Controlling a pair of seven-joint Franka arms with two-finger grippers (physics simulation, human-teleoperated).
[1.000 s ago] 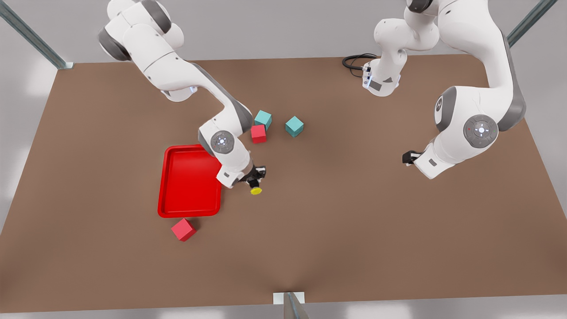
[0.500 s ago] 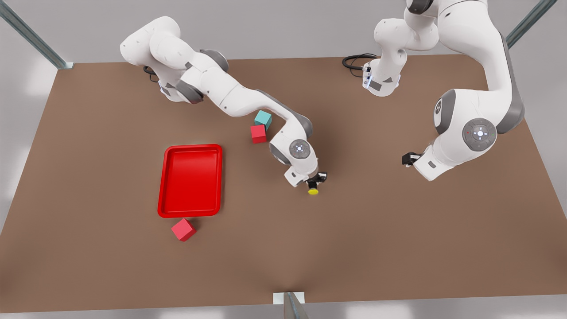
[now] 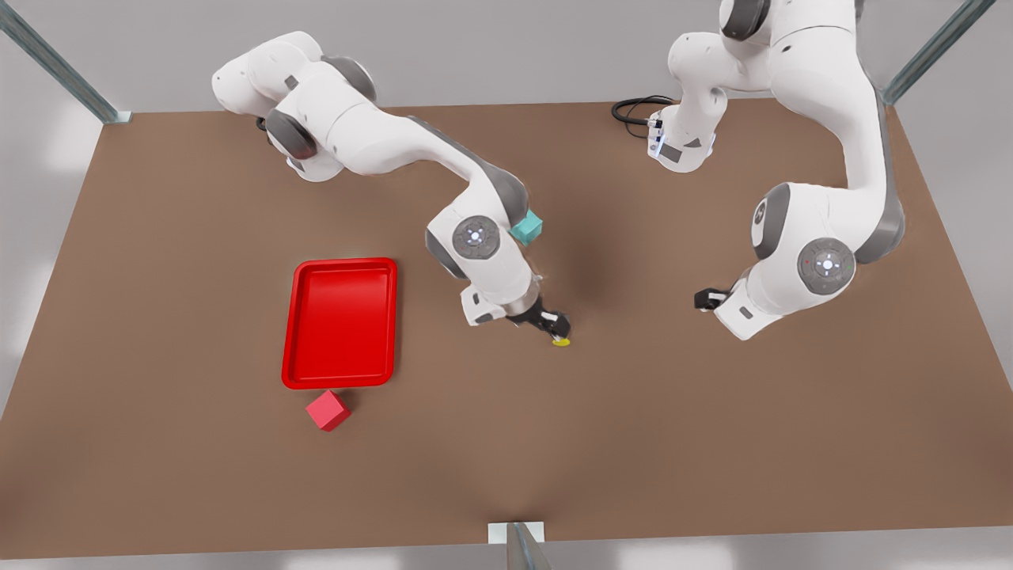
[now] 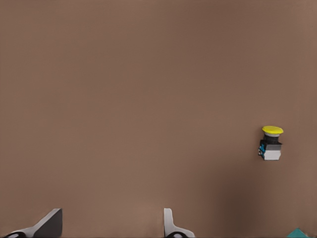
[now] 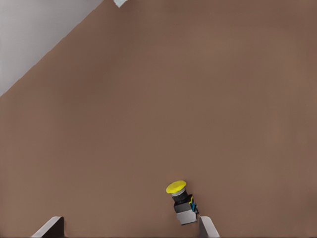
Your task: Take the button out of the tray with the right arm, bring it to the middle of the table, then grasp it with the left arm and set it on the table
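Though off-tray, button by right hand.

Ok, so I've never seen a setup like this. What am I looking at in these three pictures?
Two white robot arms, each ending in a two-finger gripper, work over a brown table. The front view looks down on the whole scene. The other two pictures each come from a camera on one arm's wrist. On the table are a red tray, two red cubes, two teal cubes and a small yellow-capped button. The right gripper, on the front view's left, is open with the button beside one finger, seemingly not gripped. The left gripper waits open toward the front view's right.
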